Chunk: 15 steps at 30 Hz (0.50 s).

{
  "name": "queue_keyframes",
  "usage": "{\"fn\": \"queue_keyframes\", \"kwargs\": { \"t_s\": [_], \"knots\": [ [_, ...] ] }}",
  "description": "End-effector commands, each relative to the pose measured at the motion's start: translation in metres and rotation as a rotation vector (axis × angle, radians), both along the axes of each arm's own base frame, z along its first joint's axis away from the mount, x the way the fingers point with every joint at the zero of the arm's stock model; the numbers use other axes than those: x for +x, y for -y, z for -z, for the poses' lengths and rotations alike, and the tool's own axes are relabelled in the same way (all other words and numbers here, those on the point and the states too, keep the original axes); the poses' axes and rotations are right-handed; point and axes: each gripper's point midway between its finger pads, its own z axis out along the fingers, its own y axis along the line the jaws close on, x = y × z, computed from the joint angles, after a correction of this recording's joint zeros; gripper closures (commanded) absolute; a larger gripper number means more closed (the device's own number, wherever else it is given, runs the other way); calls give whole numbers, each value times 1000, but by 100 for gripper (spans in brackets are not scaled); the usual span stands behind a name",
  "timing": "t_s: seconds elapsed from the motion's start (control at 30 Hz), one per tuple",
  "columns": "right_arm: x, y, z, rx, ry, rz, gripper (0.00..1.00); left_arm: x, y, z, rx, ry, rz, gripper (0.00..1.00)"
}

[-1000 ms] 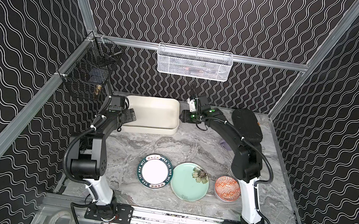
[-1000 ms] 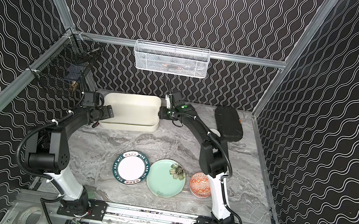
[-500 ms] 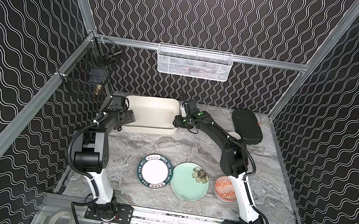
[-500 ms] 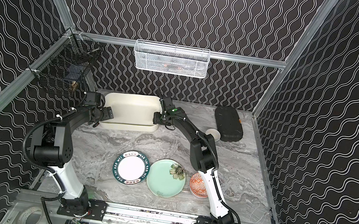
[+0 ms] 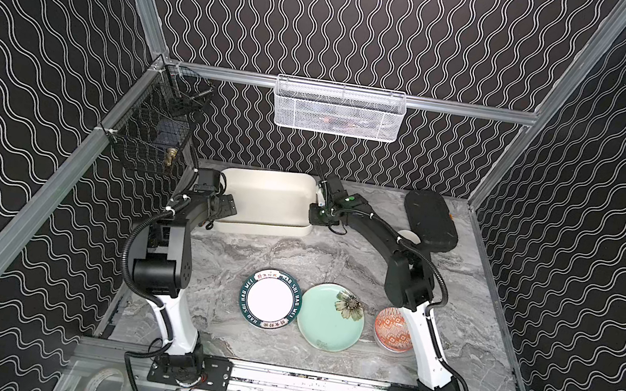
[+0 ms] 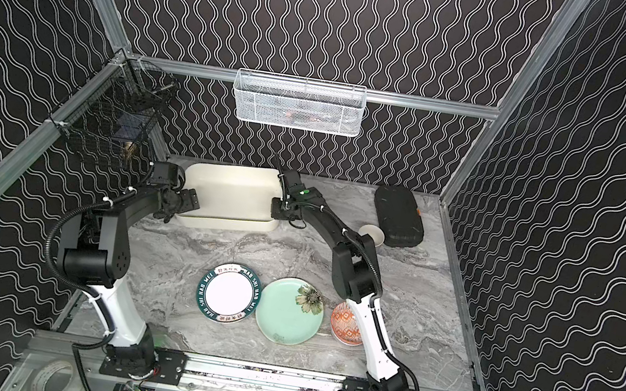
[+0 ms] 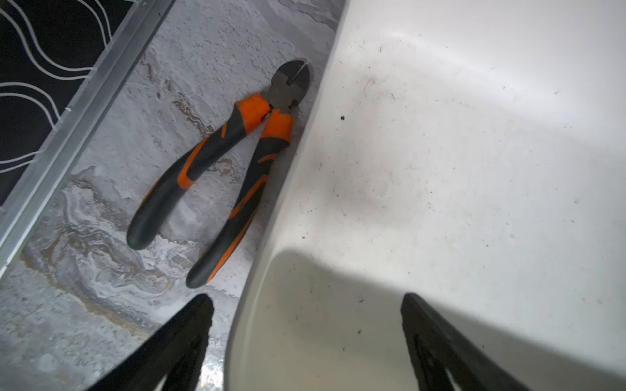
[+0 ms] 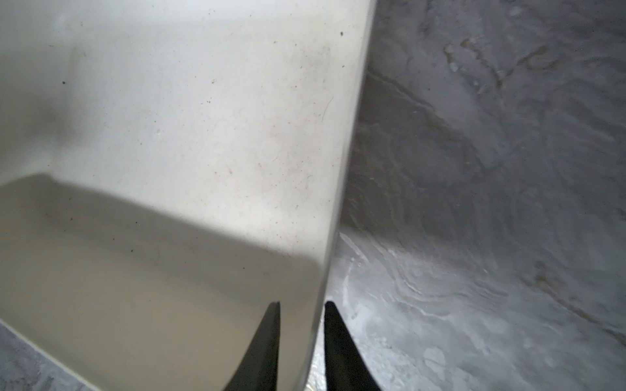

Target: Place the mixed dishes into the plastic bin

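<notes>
Both arms are at the plastic bin [image 5: 269, 194]. The right gripper [image 8: 301, 306] pinches the bin's right-hand wall, fingers narrow, one inside and one outside. The left gripper [image 7: 306, 299] straddles the bin's left rim, fingers spread wide. The lettered plate [image 5: 270, 298], mint plate [image 5: 326, 318] and orange bowl [image 5: 391, 334] lie in a row well in front of the bin.

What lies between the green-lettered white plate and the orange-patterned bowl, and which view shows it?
The mint plate lies between the lettered plate and the bowl; both top views show it.
</notes>
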Motion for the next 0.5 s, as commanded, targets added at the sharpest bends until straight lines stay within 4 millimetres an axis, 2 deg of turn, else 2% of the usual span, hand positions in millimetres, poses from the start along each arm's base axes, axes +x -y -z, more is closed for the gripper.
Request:
{"fn": "queue_keyframes", "kwargs": {
  "t_s": [0.0, 0.27, 0.47],
  "knots": [
    [-9, 18, -2, -85, -1, -7, 81, 7, 4, -10, -32, 44, -2, 9],
    [-40, 52, -15, -148, -34, 3, 81, 9, 13, -17, -61, 66, 9, 9],
    [-74, 84, -22, -186, -61, 40, 81, 7, 38, -19, -56, 71, 70, 9]
  ]
}}
